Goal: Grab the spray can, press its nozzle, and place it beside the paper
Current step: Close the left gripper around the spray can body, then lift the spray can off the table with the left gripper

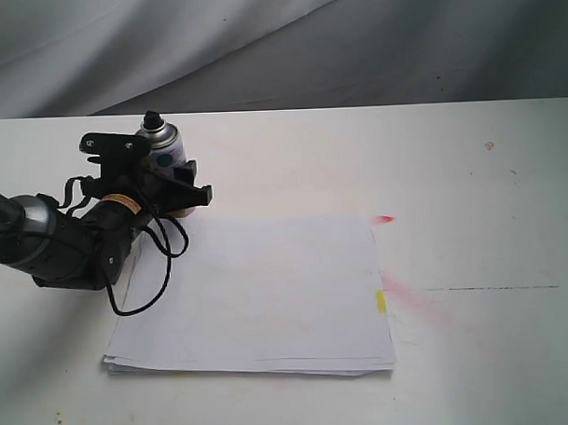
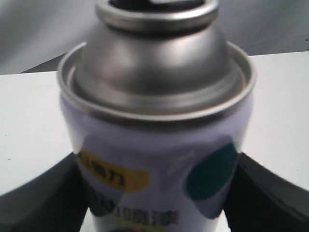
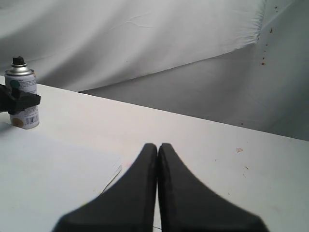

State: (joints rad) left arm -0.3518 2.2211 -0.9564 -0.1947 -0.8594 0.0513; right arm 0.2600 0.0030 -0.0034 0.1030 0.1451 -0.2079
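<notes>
— So, from outside: where is the can?

— Upright on the table, just past the paper's far left corner. The left gripper is clamped on its label from the side, low enough that the nozzle and dome stand free above. I judge that is deliberate: the top must stay reachable for pressing.

— And the arm?

— The left arm lies low and nearly level, coming in from the left edge with its wrist just left of the paper and its cable looping onto the sheets. Whether the can has left the table, I cannot tell.

— Left wrist view?

— The can fills it. Both fingers press against the label's opposite sides, below the silver rim, so the hold looks centred and square. Only a sliver of the black nozzle shows at the very top.

— Right wrist view?

— The right gripper has its fingers closed together on nothing. It sits raised over the table, pointing along it, well apart from the can, which shows small in the distance with the left fingers around it. This arm does not appear in the outside view, so it seems parked clear. If it is meant to press, it has a long reach first.
</notes>
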